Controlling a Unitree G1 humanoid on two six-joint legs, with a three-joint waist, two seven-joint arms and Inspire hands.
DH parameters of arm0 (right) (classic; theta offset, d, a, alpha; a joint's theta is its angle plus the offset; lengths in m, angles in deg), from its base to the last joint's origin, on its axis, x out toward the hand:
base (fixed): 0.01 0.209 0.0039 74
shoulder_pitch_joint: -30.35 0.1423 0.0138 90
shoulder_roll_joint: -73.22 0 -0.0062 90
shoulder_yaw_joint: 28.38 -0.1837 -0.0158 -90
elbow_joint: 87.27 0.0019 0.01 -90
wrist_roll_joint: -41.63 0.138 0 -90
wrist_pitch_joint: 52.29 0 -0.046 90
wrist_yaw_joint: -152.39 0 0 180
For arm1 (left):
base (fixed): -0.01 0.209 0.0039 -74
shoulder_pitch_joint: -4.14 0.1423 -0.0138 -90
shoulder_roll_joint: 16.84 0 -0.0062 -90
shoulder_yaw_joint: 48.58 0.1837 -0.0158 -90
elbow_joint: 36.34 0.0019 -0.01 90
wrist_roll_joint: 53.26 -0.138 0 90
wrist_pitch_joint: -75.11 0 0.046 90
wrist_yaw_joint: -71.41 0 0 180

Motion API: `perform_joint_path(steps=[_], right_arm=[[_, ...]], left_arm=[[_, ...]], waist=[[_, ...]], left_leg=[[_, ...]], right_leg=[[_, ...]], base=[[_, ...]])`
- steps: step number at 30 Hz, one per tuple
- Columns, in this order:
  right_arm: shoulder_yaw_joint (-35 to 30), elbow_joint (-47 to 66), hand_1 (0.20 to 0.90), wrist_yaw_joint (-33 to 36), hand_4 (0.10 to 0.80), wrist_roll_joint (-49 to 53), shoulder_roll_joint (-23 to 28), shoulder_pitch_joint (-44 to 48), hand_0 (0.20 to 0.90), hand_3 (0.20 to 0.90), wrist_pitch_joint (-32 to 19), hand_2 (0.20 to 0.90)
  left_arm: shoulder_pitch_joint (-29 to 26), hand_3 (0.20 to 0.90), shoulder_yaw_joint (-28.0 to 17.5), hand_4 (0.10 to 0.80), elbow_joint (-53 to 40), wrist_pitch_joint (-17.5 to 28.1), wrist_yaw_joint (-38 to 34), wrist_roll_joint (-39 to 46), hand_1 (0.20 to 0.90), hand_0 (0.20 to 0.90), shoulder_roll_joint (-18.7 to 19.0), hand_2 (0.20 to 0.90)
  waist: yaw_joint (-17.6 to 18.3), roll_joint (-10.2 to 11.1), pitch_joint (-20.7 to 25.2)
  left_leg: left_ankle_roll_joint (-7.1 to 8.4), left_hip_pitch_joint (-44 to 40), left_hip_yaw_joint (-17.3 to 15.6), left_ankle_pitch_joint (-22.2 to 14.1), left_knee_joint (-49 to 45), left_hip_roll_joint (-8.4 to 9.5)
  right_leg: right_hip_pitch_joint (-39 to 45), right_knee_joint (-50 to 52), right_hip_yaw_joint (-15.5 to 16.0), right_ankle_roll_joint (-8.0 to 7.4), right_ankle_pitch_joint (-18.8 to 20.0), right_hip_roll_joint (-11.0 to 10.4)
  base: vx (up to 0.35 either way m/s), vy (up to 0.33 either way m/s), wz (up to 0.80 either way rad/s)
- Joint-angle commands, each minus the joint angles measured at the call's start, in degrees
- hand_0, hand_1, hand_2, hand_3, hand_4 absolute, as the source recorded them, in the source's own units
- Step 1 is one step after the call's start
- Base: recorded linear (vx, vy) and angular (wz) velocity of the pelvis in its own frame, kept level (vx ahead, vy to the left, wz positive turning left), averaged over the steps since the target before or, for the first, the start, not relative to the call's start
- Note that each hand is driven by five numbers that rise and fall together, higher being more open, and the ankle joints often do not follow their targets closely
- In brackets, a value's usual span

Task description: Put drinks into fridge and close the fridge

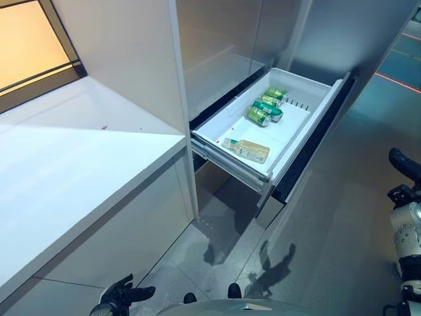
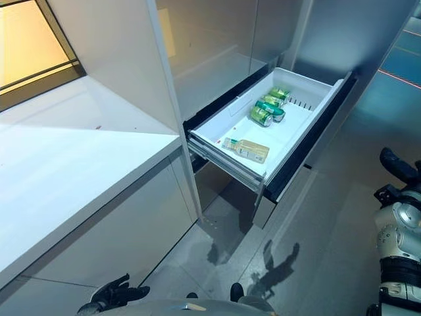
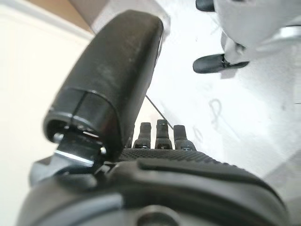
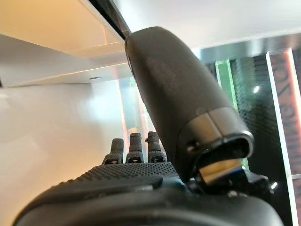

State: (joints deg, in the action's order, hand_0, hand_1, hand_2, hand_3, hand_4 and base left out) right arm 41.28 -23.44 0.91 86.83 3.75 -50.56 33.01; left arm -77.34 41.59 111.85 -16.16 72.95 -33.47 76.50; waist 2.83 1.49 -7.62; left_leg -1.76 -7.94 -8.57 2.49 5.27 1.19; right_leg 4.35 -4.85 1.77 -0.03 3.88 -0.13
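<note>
The fridge's white drawer (image 1: 297, 79) stands pulled out, with its dark front panel (image 1: 316, 141) toward the right. Inside lie green cans (image 1: 265, 108) at the far end and a pale bottle (image 1: 248, 150) on its side near the front. My left hand (image 1: 122, 294) hangs low at the lower left, far below the drawer; in the left wrist view its fingers (image 3: 162, 134) are straight and it holds nothing. My right hand (image 1: 402, 164) is at the right edge, apart from the drawer; in the right wrist view its fingers (image 4: 136, 146) are straight and empty.
A white counter (image 1: 66, 171) runs along the left, beside the fridge. The fridge's grey upper doors (image 1: 223, 46) rise behind the drawer. Grey floor (image 1: 329, 230) lies below and to the right of the drawer.
</note>
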Motion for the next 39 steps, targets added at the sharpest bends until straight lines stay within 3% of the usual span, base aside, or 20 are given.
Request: perform_joint_path(steps=[1,9,14,19,25,31,39], right_arm=[[-5.1,1.3,0.9,-0.7,0.8,0.7,3.4,5.0,0.9,0.9,-7.8,0.9],[-3.4,-1.2,0.9,-2.3,0.8,1.1,4.1,7.2,0.9,0.9,-8.0,0.9],[-1.1,-0.8,0.9,-5.1,0.8,3.3,3.8,9.0,0.9,0.9,-9.6,0.9],[-0.2,-1.2,0.9,-11.1,0.8,5.6,4.7,10.4,0.9,0.9,-9.0,0.9],[1.4,-0.4,0.9,-23.1,0.8,11.0,3.6,10.6,0.9,0.9,-5.0,0.9],[3.0,3.0,0.9,-32.0,0.8,19.2,0.6,10.0,0.9,0.9,-0.6,0.9],[7.1,0.4,0.9,-31.5,0.8,22.6,1.2,22.3,0.9,0.9,0.5,0.9]], left_arm=[[-2.0,0.9,-0.5,0.8,0.3,2.2,0.4,0.5,0.9,0.9,3.8,0.9],[-4.7,0.9,1.5,0.8,-2.6,3.4,0.5,5.0,0.9,0.9,2.3,0.9],[-6.5,0.9,2.6,0.8,-5.7,3.3,-1.1,6.7,0.9,0.9,1.9,0.9],[-6.3,0.9,1.8,0.8,-5.5,3.2,-2.8,6.5,0.9,0.9,1.8,0.9],[-4.0,0.9,-0.2,0.8,-3.5,4.4,-5.1,4.9,0.9,0.9,1.1,0.9],[-4.0,0.9,-1.2,0.8,-4.7,4.9,-3.6,5.0,0.9,0.9,2.5,0.9],[-7.3,0.9,3.7,0.8,-6.9,6.8,-3.1,8.8,0.9,0.9,2.2,0.9]], waist=[[-2.1,-0.1,1.0],[-2.6,-1.0,-0.6],[-3.5,-0.9,-3.9],[-4.3,-0.6,-6.4],[-5.2,0.4,-8.2],[-6.4,2.0,-10.5],[-8.3,0.4,-14.3]], left_leg=[[-2.99,1.4,4.7,-9.3,-5.2,1.53],[-2.73,3.7,5.2,-8.7,-5.9,1.4],[-2.83,8.5,4.9,-8.8,-10.2,1.3],[-2.55,12.0,4.5,-10.5,-16.7,1.18],[-2.5,15.1,4.4,-14.1,-26.2,1.41],[-3.42,20.0,5.3,-16.5,-33.6,1.57],[-3.57,23.7,7.5,-13.7,-32.3,2.27]], right_leg=[[-3.5,11.9,1.6,-4.63,-6.5,-3.5],[-5.4,13.2,2.9,-3.92,-7.7,-3.5],[-7.9,14.5,3.0,-2.99,-7.7,-3.1],[-9.1,16.5,4.0,-1.73,-8.2,-3.1],[-10.2,22.0,4.8,0.32,-10.4,-3.2],[-14.3,29.0,5.0,0.47,-11.4,-3.0],[-20.0,32.8,5.7,-0.01,-11.3,-3.2]], base=[[0.0,-0.053,0.15],[-0.043,-0.026,0.04],[-0.142,-0.07,0.1],[-0.075,-0.044,0.03],[0.043,-0.018,0.03],[-0.001,-0.047,0.05],[-0.147,0.088,0.0]])
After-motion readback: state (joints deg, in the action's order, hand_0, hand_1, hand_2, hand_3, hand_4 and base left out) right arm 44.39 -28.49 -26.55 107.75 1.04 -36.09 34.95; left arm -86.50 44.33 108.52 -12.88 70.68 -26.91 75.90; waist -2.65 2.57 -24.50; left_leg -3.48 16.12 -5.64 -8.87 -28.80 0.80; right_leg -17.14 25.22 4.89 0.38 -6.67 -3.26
